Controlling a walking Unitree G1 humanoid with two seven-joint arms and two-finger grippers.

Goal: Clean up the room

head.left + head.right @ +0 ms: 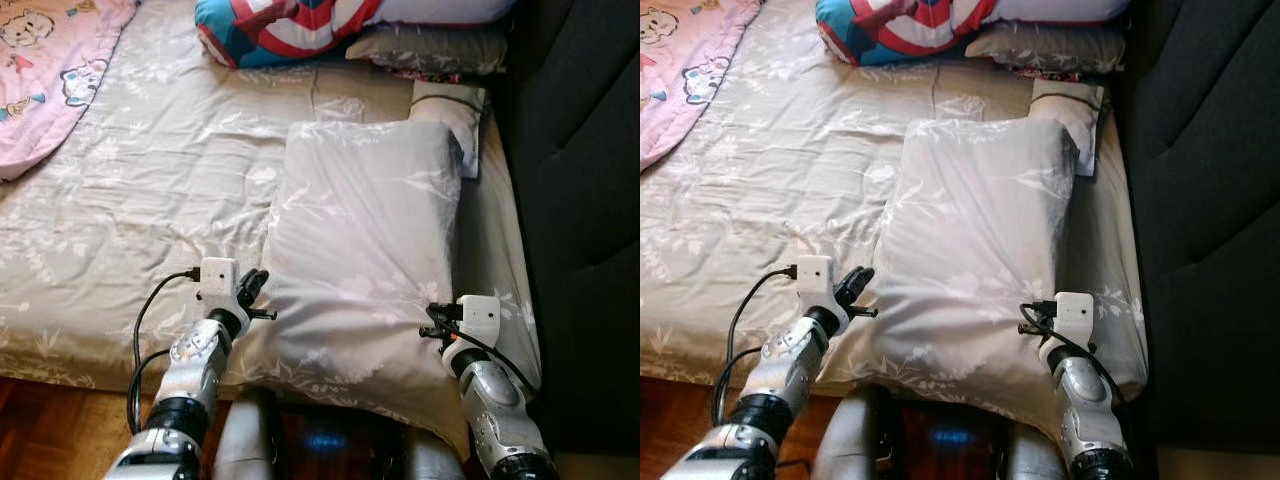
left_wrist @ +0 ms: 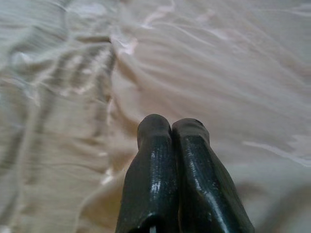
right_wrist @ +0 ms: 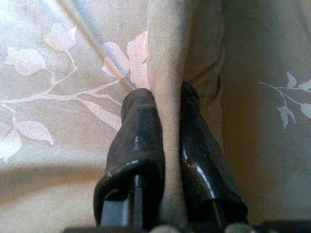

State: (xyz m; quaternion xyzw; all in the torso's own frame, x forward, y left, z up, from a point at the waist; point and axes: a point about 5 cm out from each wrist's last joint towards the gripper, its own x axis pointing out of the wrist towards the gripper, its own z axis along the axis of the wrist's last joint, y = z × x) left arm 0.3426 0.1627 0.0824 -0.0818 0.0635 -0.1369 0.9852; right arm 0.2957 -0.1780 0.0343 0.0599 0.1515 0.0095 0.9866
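Your right gripper (image 3: 163, 145) has a fold of the pillow's (image 1: 360, 250) soft, leaf-printed grey cover pinched between its two black fingers, at the near right corner. Your left gripper (image 2: 170, 128) sits with its fingers pressed together on nothing, tips against the pillow's near left edge where the cloth bunches into wrinkles. Between them the pillow is a plump rectangle, its long axis running straight away from you toward the bed's far side. Just past its far end lies a small white pillow (image 1: 452, 112), then a red, white and blue cushion (image 1: 285, 28). Left of your left gripper the matching bedsheet (image 1: 130, 200) lies open and rumpled up to a pink blanket (image 1: 50, 70); right of your right gripper a dark upholstered wall (image 1: 580, 200) stands close.
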